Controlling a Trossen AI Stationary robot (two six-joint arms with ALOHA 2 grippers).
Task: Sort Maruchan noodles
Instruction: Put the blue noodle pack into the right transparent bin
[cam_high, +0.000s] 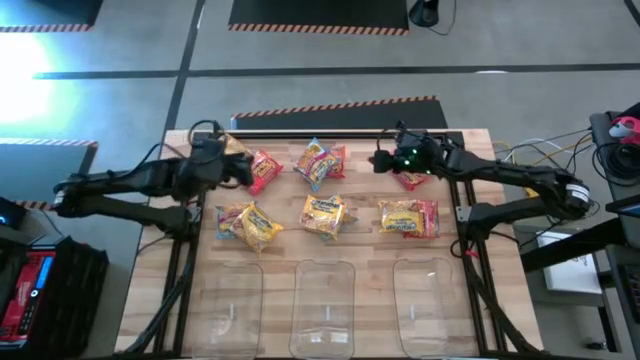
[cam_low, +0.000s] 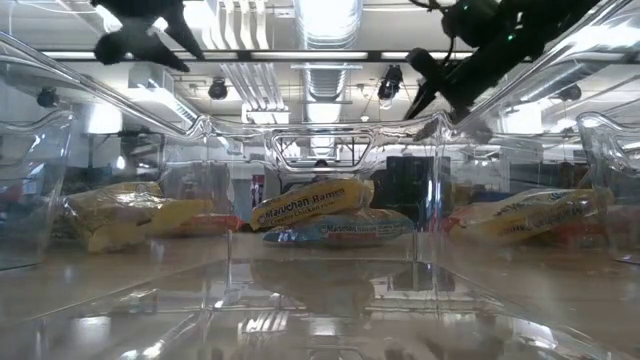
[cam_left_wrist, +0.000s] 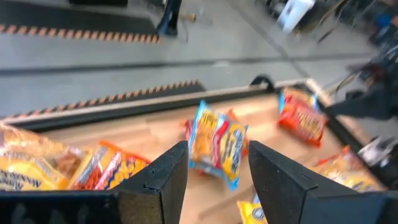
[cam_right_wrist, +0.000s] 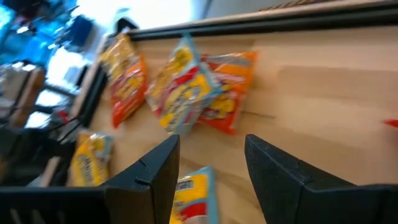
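I see bright ceiling strip lights (cam_low: 330, 18) glaring through the clear plastic bins (cam_low: 320, 280); both wrist views are motion-blurred.

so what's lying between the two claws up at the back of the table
In the high view, a light blue and yellow glossy packet on an orange one, between left claw and right claw.

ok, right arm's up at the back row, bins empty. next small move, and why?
Probably move the right gripper left, toward the two packets at the back middle. Its fingers are open and hold nothing, those packets lie ahead of it, and all three clear bins are empty. The left gripper is open too, over the back left.
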